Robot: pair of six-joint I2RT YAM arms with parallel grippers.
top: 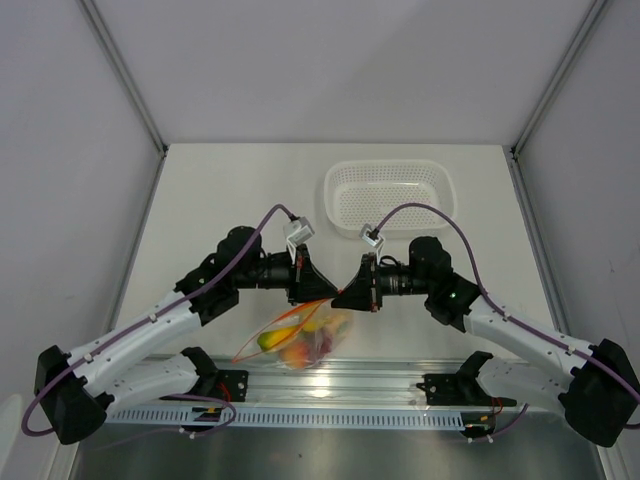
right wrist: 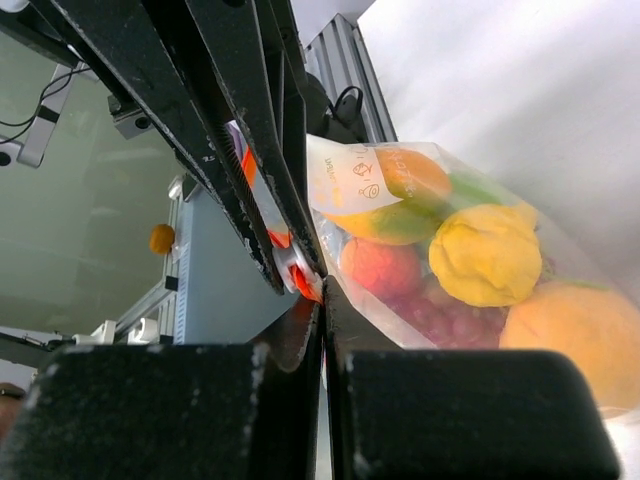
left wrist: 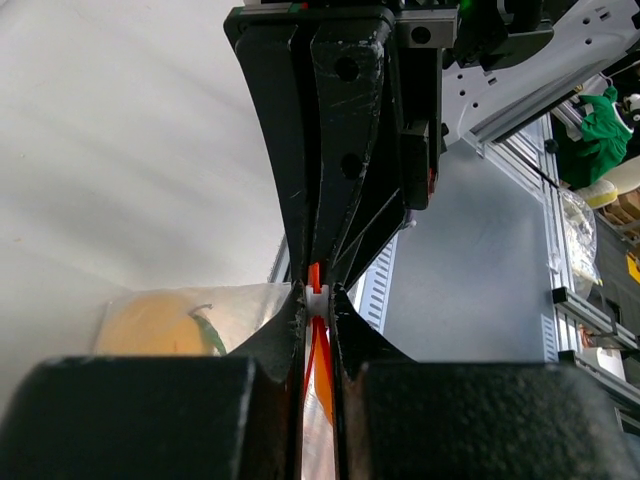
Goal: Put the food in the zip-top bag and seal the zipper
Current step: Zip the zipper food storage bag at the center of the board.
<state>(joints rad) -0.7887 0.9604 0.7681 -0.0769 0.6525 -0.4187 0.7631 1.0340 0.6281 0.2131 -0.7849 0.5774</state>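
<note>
The clear zip-top bag hangs between both grippers near the table's front, with the food inside it. In the right wrist view I see a yellow piece, an orange peach, dark red grapes and a mango behind the plastic. My left gripper is shut on the red-orange zipper, right at its white slider. Tip to tip with it, my right gripper is shut on the bag's top edge. From above, left gripper and right gripper almost touch.
A white perforated basket stands at the back right. The aluminium rail with both arm bases runs along the near edge, just below the hanging bag. Grey walls close in the table on the left, right and back.
</note>
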